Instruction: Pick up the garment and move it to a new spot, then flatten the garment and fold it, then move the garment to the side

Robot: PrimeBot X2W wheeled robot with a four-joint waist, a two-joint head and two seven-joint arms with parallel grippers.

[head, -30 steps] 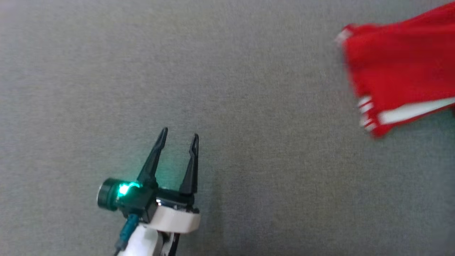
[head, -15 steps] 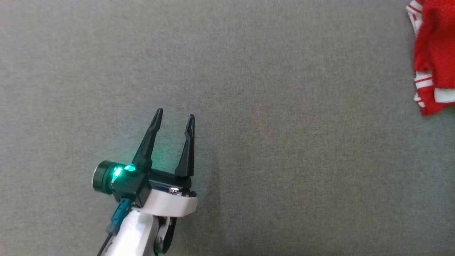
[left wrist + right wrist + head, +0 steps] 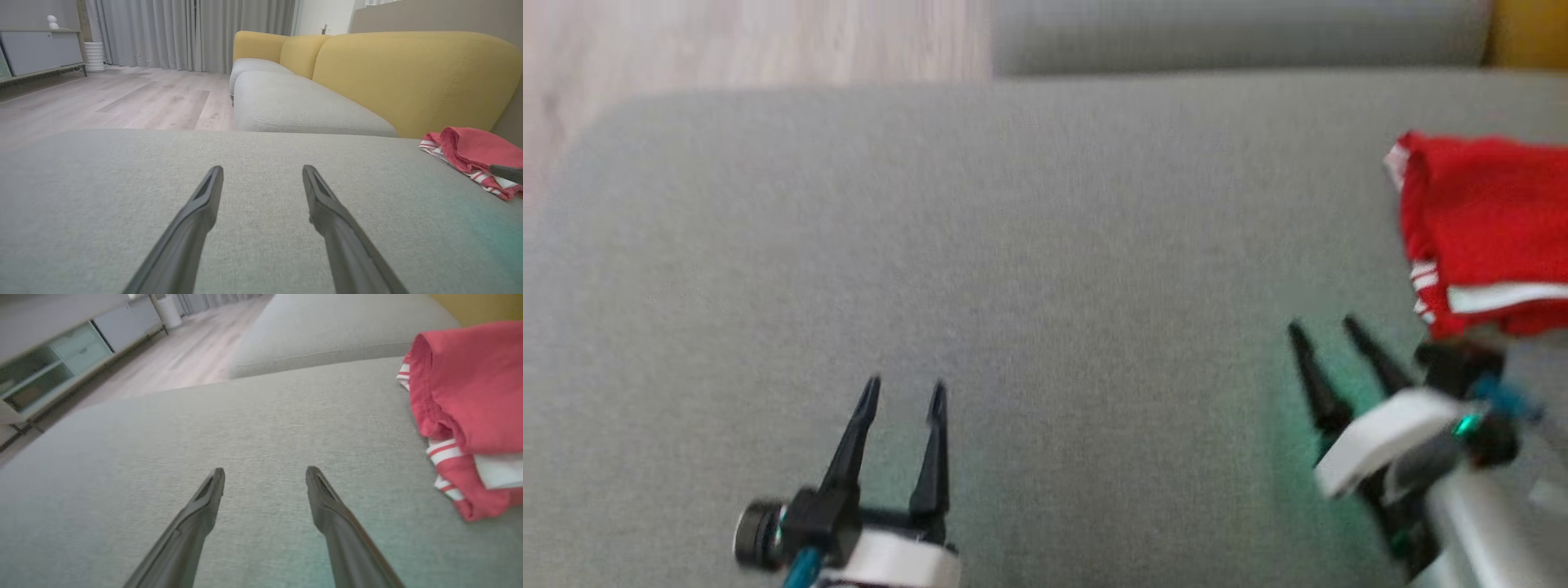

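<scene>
Both are gaping empty: left pincer, and right pincer beside the folded garment at the cushion's right edge; lifting clear without snagging is looking safest.

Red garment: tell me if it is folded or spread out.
Folded. The red garment lies as a compact stack on the grey cushion, red layer doubled over the white-striped edges.

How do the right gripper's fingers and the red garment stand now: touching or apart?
Apart. The right wrist view shows bare grey cushion between the open right gripper and the garment, which lies off to its side.
</scene>
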